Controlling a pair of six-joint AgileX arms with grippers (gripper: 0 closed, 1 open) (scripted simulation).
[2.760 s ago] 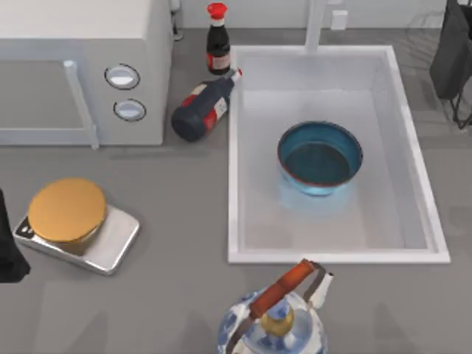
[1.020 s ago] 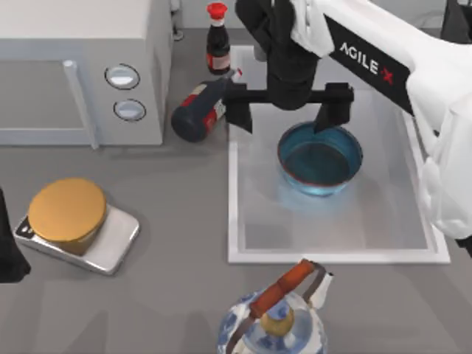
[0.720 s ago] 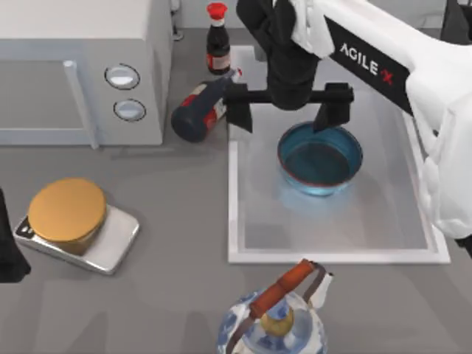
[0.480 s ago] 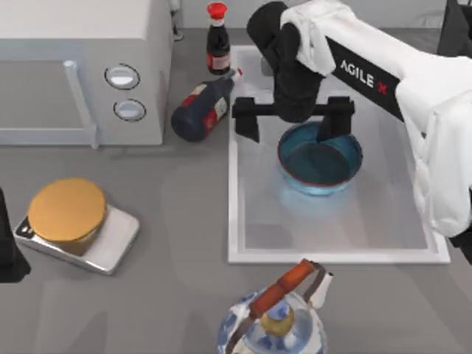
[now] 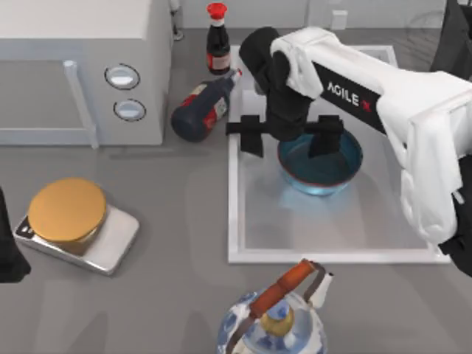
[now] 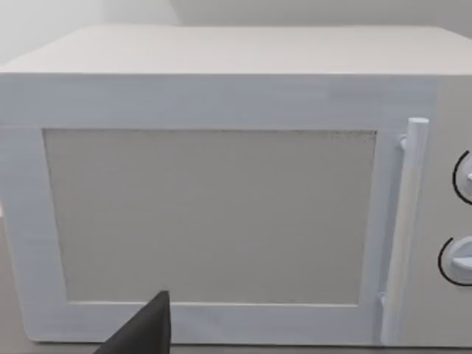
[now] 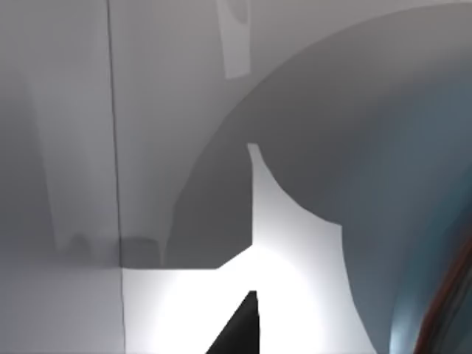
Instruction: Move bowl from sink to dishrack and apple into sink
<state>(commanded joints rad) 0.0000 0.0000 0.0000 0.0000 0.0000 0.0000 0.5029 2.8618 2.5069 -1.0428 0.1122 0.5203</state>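
One end effector, the right (image 5: 287, 136), hangs wide open astride the bowl's (image 5: 328, 171) left rim inside the sink (image 5: 234, 214), gripping nothing.

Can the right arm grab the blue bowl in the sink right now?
Probably yes. The right end effector is open and spread over the bowl's left rim, one finger above the inside, the other outside near the sink wall. The rim sits between them.
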